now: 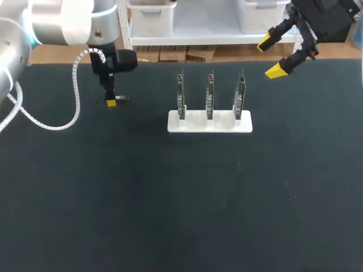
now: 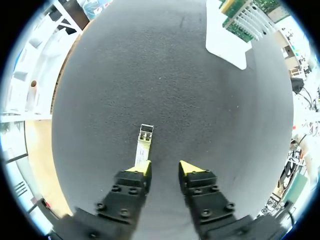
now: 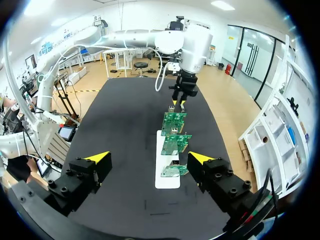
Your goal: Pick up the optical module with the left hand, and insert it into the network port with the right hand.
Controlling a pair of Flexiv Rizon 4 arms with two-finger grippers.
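- Head view: the left arm [image 1: 57, 22] comes in from the upper left corner. The left end effector [image 1: 110, 101] points down at the dark table [image 1: 170, 198], close to its far edge.
- Head view: the optical module [image 1: 121, 98], small and silvery, lies on the table just beside that end effector, on the side towards the white stand [image 1: 210, 122].
- Head view: the stand sits near the middle of the table. Three circuit boards [image 1: 210, 93] stand upright in it in a row, apart from one another.
- Head view: the right arm [image 1: 323, 17] enters at the upper right. The right end effector [image 1: 271, 56] hangs above the far right part of the table, well apart from the stand. Its yellow tips are spread wide with nothing between them.
- Left wrist view: the left end effector [image 2: 165, 169] has a moderate gap between its fingers and grips nothing; only bare table [image 2: 175, 100] shows in the gap.
- Left wrist view: the optical module [image 2: 144, 144] lies flat on the table and stretches straight ahead from one fingertip. Its near end is at, or touching, that tip, and it is not between the fingers.
- Left wrist view: the white stand [image 2: 222, 42] and its circuit boards [image 2: 247, 22] lie well ahead and off to the other finger's side.
- Right wrist view: the right end effector [image 3: 149, 158] is wide open and holds nothing. It is high over the table [image 3: 125, 115], with the white stand [image 3: 167, 186] ahead between its fingers.
- Right wrist view: the circuit boards [image 3: 175, 142] line up away from it. Beyond them the left arm [image 3: 150, 37] brings the left end effector [image 3: 178, 103] down to the table.
- Right wrist view: the module is too small to make out.
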